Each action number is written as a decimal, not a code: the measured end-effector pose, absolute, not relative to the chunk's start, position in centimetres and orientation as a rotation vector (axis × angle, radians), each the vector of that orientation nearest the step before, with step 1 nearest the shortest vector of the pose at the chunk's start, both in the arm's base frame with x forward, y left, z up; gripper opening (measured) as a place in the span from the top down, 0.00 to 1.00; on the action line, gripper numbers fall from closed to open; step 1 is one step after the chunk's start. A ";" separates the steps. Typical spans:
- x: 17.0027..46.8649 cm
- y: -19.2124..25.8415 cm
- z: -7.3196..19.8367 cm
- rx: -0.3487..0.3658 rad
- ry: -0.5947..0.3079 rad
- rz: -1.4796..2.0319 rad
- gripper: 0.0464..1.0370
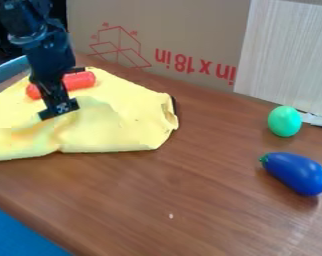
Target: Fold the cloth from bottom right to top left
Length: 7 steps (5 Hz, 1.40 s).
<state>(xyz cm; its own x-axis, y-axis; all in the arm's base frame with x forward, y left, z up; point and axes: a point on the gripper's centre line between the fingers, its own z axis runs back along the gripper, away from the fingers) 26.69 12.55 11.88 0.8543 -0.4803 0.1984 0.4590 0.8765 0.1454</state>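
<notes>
Yellow cloth (123,130): it lies on the brown worktop (190,190), from the left edge of the frame to near the middle. It has bumps and soft creases, and its right end (170,116) is curled and bunched up.
Black claw (59,111): it points down at the cloth in the upper left of the frame. It looks to be on the cloth or just over it. Whether it is wide, narrow or pinching some cloth, one cannot tell.
Red tube (80,80): it sits on top of the cloth, partly behind the claw, and could roll or get stuck under a fold.
Folding step: this looks like the part where the cloth gets pulled over or put down. The cloth does not look like a neat, flat fold, so the job is likely not done.
Next cloth move: if the claw has some cloth, it should bring it toward the top left, lay it down and let go softly. If it has none, it should go get the bottom right part first. The cloth looks floppy, so it may slip or bunch up.
Green egg and blue eggplant: the egg (284,121) and the eggplant (297,173) are at the right, well apart from the cloth.
</notes>
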 end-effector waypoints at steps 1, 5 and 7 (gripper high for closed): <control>27.9 14.4 11.9 0.083 -0.216 -0.453 0.99; 31.9 20.9 13.6 0.063 -0.220 -0.356 0.99; 34.3 22.8 13.5 0.054 -0.210 -0.325 0.99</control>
<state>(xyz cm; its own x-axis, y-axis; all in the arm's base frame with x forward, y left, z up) 34.30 22.80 13.49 0.9260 -0.3225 0.1960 0.3113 0.9464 0.0868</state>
